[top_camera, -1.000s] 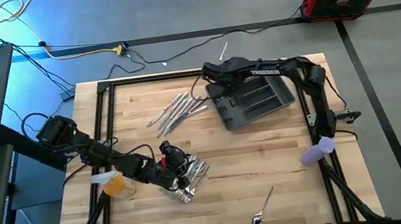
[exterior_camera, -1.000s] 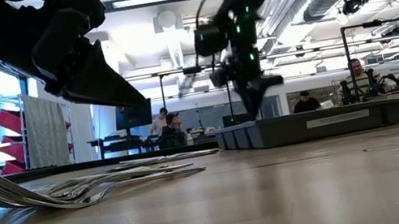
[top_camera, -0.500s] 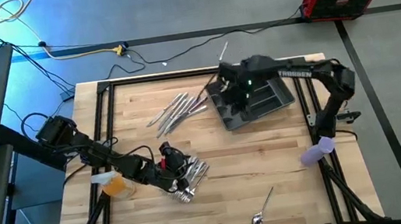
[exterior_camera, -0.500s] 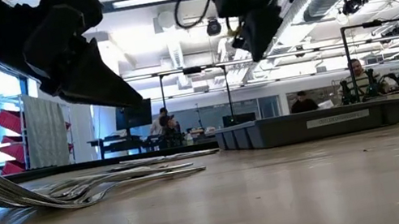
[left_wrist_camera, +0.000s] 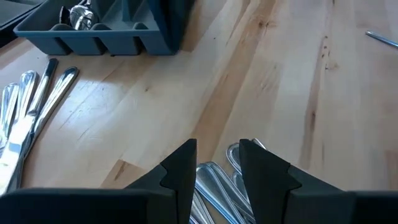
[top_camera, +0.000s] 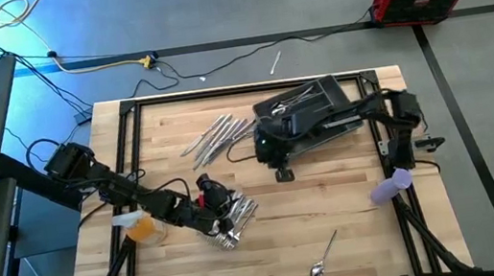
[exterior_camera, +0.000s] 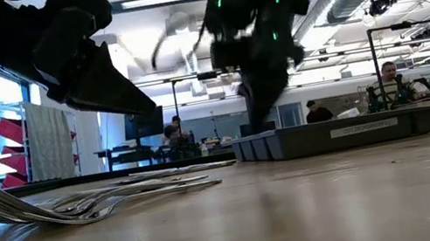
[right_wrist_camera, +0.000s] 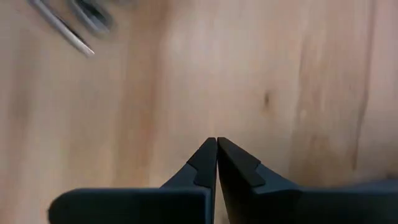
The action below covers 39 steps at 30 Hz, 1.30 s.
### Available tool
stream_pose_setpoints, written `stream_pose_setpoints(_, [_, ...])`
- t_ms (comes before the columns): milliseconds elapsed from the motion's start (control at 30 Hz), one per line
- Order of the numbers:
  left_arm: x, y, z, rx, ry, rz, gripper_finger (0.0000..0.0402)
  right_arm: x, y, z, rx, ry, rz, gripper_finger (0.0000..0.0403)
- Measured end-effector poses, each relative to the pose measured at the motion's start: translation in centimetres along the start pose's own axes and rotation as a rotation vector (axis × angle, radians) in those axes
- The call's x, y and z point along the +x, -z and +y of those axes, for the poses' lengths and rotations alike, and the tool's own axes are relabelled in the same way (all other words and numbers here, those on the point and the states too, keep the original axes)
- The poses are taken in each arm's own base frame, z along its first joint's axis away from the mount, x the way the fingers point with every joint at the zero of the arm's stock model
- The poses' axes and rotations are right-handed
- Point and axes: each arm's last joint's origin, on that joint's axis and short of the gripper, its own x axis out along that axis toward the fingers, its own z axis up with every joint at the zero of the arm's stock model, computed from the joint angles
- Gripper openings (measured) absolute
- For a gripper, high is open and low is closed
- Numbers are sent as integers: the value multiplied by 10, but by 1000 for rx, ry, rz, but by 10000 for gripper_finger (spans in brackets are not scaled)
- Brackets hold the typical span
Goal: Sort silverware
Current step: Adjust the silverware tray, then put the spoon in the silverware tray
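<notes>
Although a few pieces already lie inside the grey tray (top_camera: 352,115), most of the silverware still waits on the table (top_camera: 351,191): a fanned group of knives (top_camera: 219,134) just beside the tray, a small pile (left_wrist_camera: 219,183) directly under the left gripper (left_wrist_camera: 216,163), and a single spoon (top_camera: 324,254) well apart near the front edge. Judged as early in the sorting. Left fingers (left_wrist_camera: 181,167) spread, astride the pile, handles running forward between them. Right gripper (right_wrist_camera: 216,163) above bare wood beside the tray, fingers pressed together, holding nothing. Lone spoon lying diagonally, bowl toward the front edge.
</notes>
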Motion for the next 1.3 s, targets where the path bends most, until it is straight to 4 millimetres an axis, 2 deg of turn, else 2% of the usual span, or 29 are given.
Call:
stream_pose_setpoints(67, [0,0,0,-1,-2,-1,104,8,3,-2,11,35,39,0])
stream_pose_setpoints(200, [0,0,0,-1,-2,-1,104,8,3,-4,70,111,58,0])
stream_pose_setpoints(333, [0,0,0,-1,-2,-1,104,2,12,-2,159,146,148,0])
stream_pose_setpoints(500, [0,0,0,1,-1,1,104,-7,20,10,217,200,250,0])
stream_pose_setpoints(1000, [0,1,-1,-2,27,16,104,-10,33,63,198,211,449,0])
stream_pose_setpoints(1300, [0,1,-1,-10,29,18,104,-2,47,62,154,271,484,0])
